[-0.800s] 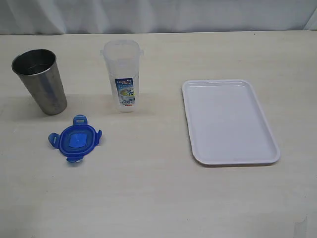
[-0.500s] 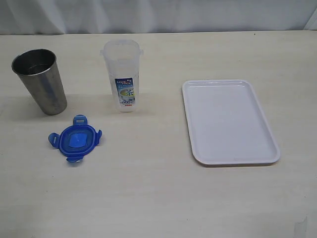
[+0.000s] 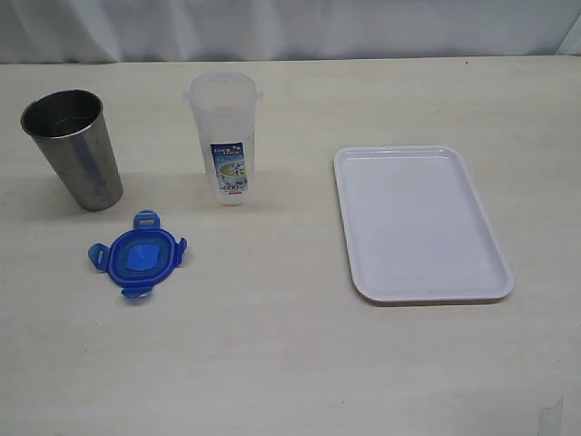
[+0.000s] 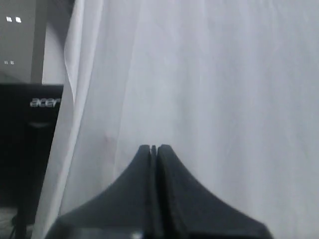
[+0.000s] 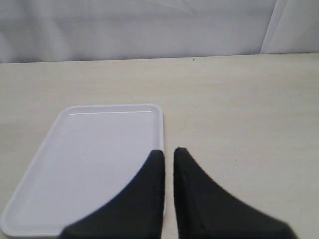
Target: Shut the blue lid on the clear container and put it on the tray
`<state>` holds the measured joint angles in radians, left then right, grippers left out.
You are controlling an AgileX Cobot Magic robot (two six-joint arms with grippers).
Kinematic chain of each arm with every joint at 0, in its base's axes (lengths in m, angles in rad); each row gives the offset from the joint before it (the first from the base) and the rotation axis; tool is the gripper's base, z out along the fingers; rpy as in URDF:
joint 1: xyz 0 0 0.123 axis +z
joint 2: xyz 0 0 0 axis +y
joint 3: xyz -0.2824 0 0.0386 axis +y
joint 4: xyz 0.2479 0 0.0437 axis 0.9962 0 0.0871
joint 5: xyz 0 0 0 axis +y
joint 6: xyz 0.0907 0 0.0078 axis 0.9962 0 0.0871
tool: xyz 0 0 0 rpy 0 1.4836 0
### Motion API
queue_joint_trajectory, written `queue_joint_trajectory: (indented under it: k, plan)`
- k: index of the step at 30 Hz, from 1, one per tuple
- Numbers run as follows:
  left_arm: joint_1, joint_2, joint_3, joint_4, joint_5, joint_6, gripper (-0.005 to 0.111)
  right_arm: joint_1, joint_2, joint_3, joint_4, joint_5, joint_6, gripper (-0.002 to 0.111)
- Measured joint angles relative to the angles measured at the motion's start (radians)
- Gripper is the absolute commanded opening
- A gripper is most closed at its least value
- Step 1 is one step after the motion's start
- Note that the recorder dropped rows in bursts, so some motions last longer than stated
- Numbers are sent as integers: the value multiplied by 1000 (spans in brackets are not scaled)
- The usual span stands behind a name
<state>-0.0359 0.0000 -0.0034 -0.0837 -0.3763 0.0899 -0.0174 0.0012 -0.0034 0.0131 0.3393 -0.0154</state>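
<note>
The blue lid (image 3: 137,255) lies flat on the table, flaps spread, in front of and to the left of the clear container (image 3: 225,138). The container stands upright with no lid on it, its printed label facing the camera. The white tray (image 3: 417,222) lies bare to the right; the right wrist view also shows the tray (image 5: 89,159). My right gripper (image 5: 169,152) is held back in front of the tray, shut but for a thin slit, holding nothing. My left gripper (image 4: 153,148) is shut and empty, facing a white curtain. Neither gripper shows in the exterior view.
A grey steel cup (image 3: 73,148) stands upright at the far left, behind the lid. A white curtain (image 3: 290,27) runs along the table's far edge. In the left wrist view a dark monitor (image 4: 30,149) sits beside the curtain.
</note>
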Motion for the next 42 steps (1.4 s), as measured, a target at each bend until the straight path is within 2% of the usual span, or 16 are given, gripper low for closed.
queue_joint_trajectory:
  k: [4, 7, 8, 12, 14, 22, 27, 33, 42]
  plan:
    - [0, 0, 0, 0, -115, -127, 4, 0, 0, 0, 0, 0, 0, 7]
    - [0, 0, 0, 0, -137, -193, 22, 0, 0, 0, 0, 0, 0, 7]
    - [0, 2, -2, 0, -139, -200, 32, 0, 0, 0, 0, 0, 0, 7]
    - [0, 47, -33, 27, -151, -215, 89, 0, 0, 0, 0, 0, 0, 7]
    - [0, 80, -47, 53, -156, -217, 103, 0, 0, 0, 0, 0, 0, 7]
    - [0, 282, -67, 120, -160, -241, 105, 0, 0, 0, 0, 0, 0, 7]
    - [0, 471, -67, 177, -185, -243, 105, 0, 0, 0, 0, 0, 0, 7]
    - [0, 760, -68, 239, -336, -243, 105, 0, 0, 0, 0, 0, 0, 7]
    - [0, 1206, -69, 278, -633, -216, 105, 0, 0, 0, 0, 0, 0, 7]
